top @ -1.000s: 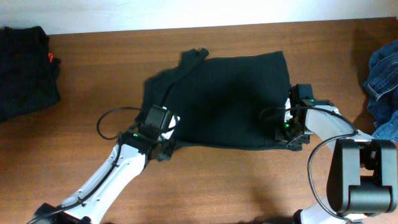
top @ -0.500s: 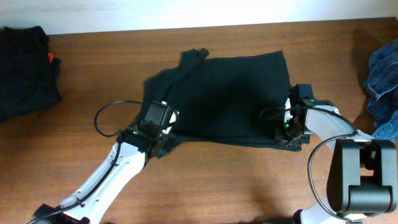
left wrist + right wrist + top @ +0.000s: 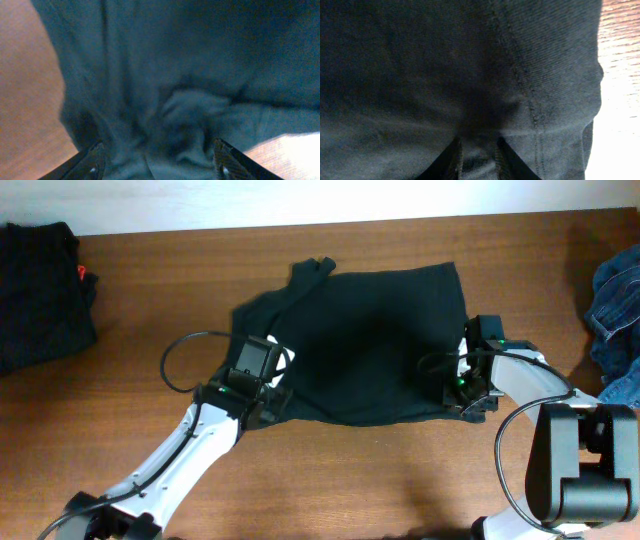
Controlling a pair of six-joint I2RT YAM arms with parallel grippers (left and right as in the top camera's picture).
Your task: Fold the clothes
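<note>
- Overhead: the shirt (image 3: 365,345) lies spread in the middle of the table (image 3: 380,470), its long axis running left to right. The left claw (image 3: 270,402) sits at its near left corner and the right claw (image 3: 468,402) at its near right corner. Each arm is nearest its own corner, and the whole shirt lies beyond both, towards the far edge. A dark pile (image 3: 40,280) lies far left and denim (image 3: 615,300) far right, both well apart from the shirt.
- Left wrist: the fingers (image 3: 94,156) stand spread, with shirt cloth bunched in the gap and just ahead of it. They look not yet pressed onto it, though I cannot be sure. Bare wood shows on both sides.
- Right wrist: the fingers (image 3: 455,155) are nearly together, just over the shirt beside a stitched seam. Wood shows at the right.
- Judgement: the next fold likely carries the near edge away over the body, so both corners must rise together.
</note>
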